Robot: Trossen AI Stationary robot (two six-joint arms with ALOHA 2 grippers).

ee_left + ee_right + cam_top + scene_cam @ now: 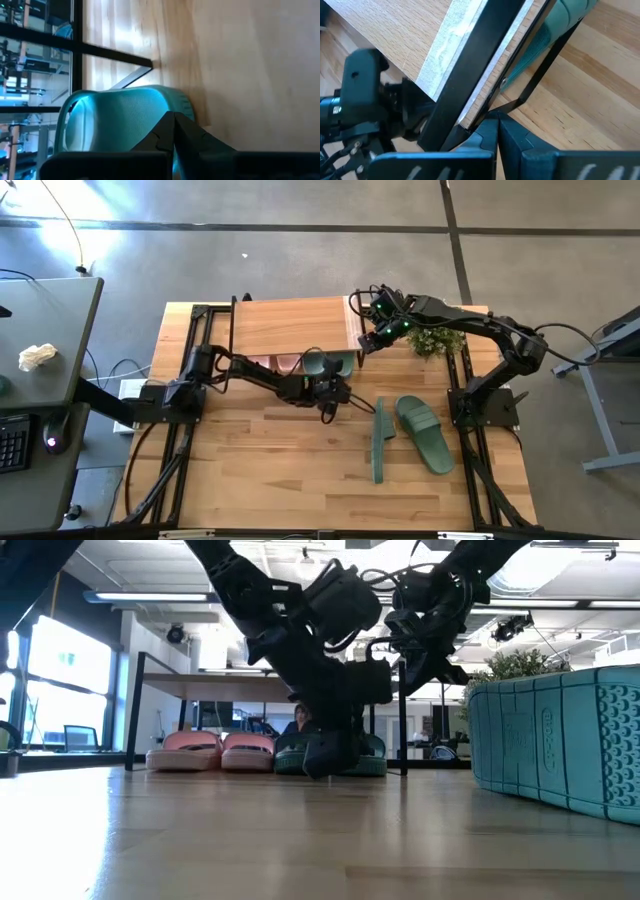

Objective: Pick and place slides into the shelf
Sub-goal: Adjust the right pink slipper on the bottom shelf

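Observation:
The shelf (pixel 290 325) stands at the table's far side, with a wooden plank top on a black frame. Under it sit a pink pair of slides (pixel 210 752) and two green slides (pixel 365 755) side by side, soles on the table. My left gripper (pixel 173 131) is shut and slants down at the heel of one of those green slides (pixel 120 117). My right gripper (pixel 497 127) is shut at the shelf's right end frame (pixel 485 65). Two more green slides lie on the table's right half, one flat (pixel 425 433) and one on its edge (pixel 379 442). My left gripper's shut fingertips (pixel 170 122) lie against the green slide's heel end (pixel 150 107), coming from the table's left side and slanting down. The slide lies flat on the table, its front part under the shelf. My right gripper's shut fingertips (pixel 492 125) stand at the black frame bar (pixel 470 115) of the shelf's right end, from above and the right. I cannot tell whether they touch it.
A small green plant (pixel 437 340) stands behind the right arm, just right of the shelf. The slide on its edge (pixel 560 740) fills the low view's right side. Bare tabletop (pixel 260 460) lies in the near left half.

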